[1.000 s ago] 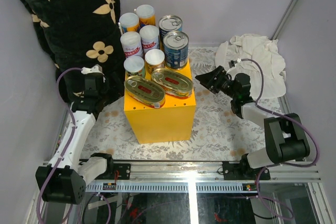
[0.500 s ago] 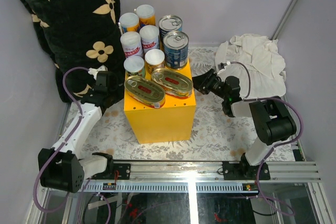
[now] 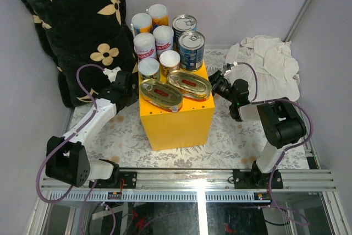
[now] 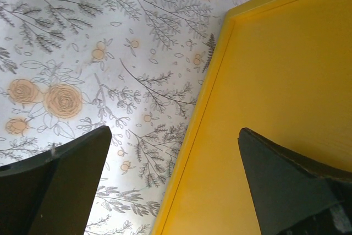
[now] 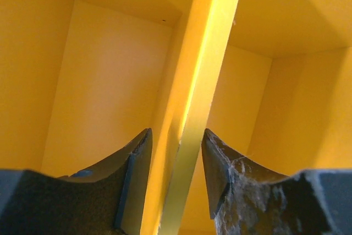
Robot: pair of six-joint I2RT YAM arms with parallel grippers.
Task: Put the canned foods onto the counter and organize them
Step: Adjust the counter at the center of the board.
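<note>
Shifted rightward since a second ago, the yellow box [image 3: 179, 122] carries all the cans [image 3: 192, 49] on top, your left fingers [image 4: 66, 180] spread wide at its left edge and your right fingers [image 5: 132, 185] straddling one wall, pinch unclear, so a hard tug could topple the tall ones.

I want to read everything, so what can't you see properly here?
Words on the slim white-lidded cans: top view, too small.
Right gripper fingertips: top view, hidden by the bright yellow box.
All cans: outside both wrist views.
Whether it pinches the yellow divider: right wrist view, contact unclear.
</note>
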